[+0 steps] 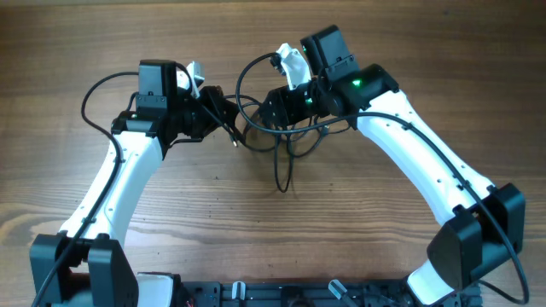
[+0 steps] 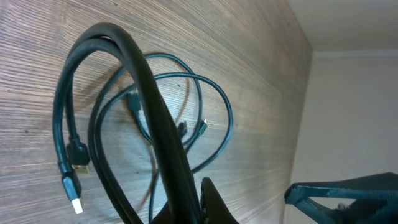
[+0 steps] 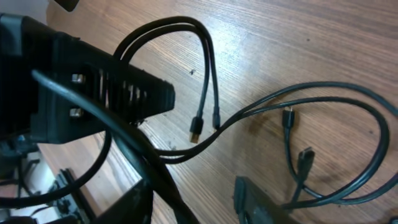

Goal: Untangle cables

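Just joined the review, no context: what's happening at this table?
Two arms are working on a tangle of black cables on the table. The left gripper is shut, apparently pinching one loop lifted off the wood. The right gripper is at the tangle's other side; its grip is unclear. The cables are not yet separated, and the plug ends lie loose.

In the overhead view the middle of the cables (image 1: 280,175) lies hidden under the left gripper (image 1: 220,116) and the right gripper (image 1: 275,106), whose fingertips are not visible. In the left wrist view the thick loop leaves the frame at the bottom edge, and a blurred bluish bar (image 2: 348,190) at lower right is unclear. In the right wrist view the right edge cuts the loops
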Motion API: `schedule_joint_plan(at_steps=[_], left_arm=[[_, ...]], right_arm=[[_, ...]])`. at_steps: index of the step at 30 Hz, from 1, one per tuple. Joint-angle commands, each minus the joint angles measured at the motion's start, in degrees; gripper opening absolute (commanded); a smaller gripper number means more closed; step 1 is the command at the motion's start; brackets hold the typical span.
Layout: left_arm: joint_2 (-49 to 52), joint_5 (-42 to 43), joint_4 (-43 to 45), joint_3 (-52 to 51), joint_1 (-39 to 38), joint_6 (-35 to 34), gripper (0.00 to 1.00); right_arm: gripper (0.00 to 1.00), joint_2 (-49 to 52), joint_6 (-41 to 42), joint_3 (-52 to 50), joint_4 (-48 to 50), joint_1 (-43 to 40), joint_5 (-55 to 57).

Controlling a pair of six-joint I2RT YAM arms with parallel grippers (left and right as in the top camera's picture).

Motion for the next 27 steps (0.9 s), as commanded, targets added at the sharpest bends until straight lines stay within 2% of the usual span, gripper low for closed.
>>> schedule_joint_plan(at_steps=[1, 3, 6, 11, 12, 15, 18, 22, 27], left_arm=[[0.44, 4.20, -0.98, 0.31, 0.09, 1.18, 0.04], [0.44, 4.17, -2.54, 0.31, 0.11, 2.43, 0.04], [0.44, 4.00, -4.04, 0.31, 0.11, 2.91, 0.04], [0.44, 3.78, -5.03, 0.31, 0.09, 2.84, 0.05], [0.44, 3.82, -5.03, 0.31, 0.11, 2.84, 0.05], [0.44, 3.69, -5.03, 0.31, 0.15, 3.28, 0.04], [0.44, 2.12, -5.11, 0.31, 0.57, 8.17, 0.04], [0.44, 1.81, -5.42, 0.31, 0.76, 11.69, 0.04], [0.44, 4.39, -5.68, 0.31, 0.74, 11.89, 0.04]], right_arm=[[0.27, 0.68, -0.15, 0.74, 0.74, 0.17, 4.48], [0.16, 0.66, -0.07, 0.74, 2.01, 0.17, 4.52], [0.04, 0.55, 0.00, 0.76, 4.11, 0.17, 3.98], [0.05, 0.44, 2.29, 0.85, 5.44, -0.52, 2.78], [0.08, 0.46, 1.18, 0.85, 5.33, -0.39, 1.77], [0.32, 0.44, -3.63, 0.85, 3.72, -0.26, -0.46], [0.45, 0.44, -10.21, 0.85, 0.87, -0.61, -1.44], [0.50, 0.46, -20.61, 0.85, -1.88, -0.61, -8.79], [0.49, 0.57, -26.93, 0.74, -4.00, -0.50, -13.68]])
